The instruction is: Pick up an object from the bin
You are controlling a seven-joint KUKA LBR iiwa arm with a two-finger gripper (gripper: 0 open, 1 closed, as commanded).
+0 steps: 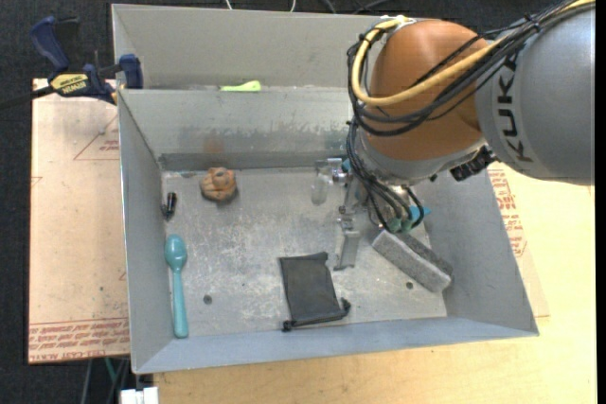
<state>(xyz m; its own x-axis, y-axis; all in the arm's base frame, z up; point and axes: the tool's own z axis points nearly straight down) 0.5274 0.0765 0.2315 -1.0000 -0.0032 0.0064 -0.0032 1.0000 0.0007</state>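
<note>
Dark grey flat rectangular fabric pouch (310,289) lay on the floor of the grey metal bin (142,232), centre-front, just short of the front wall, long side running front to back w/ a slight tilt; a thin dark strap or edge stuck out along its front end. The two-finger gripper (346,246) hung low over the bin floor just beside the pouch's back-right corner, approx. between the pouch and a grey rectangular metal-looking bar (412,260) lying at an angle to its right, near the right wall. Nothing showed in the gripper's grasp, and whether it was spread or pressed together couldn't be told, since the wrist blocked most of it. Above the gripper sat the rounded orange cover (426,85) w/ yellow and black cables looped over it, and a bunch of dark cables (398,208) hung beneath; the grey arm (559,99) came in from the right. Rest of the bin, well apart from the gripper: a teal plastic spoon (177,284) along the left wall, bowl toward the back; a small black cylinder-like bit (169,202) behind it, close to the left wall; a brown lumpy rounded thing (219,184) near the back wall, left of centre. A small yellow-green strip (240,87) rested on the back wall's upper edge.
</note>
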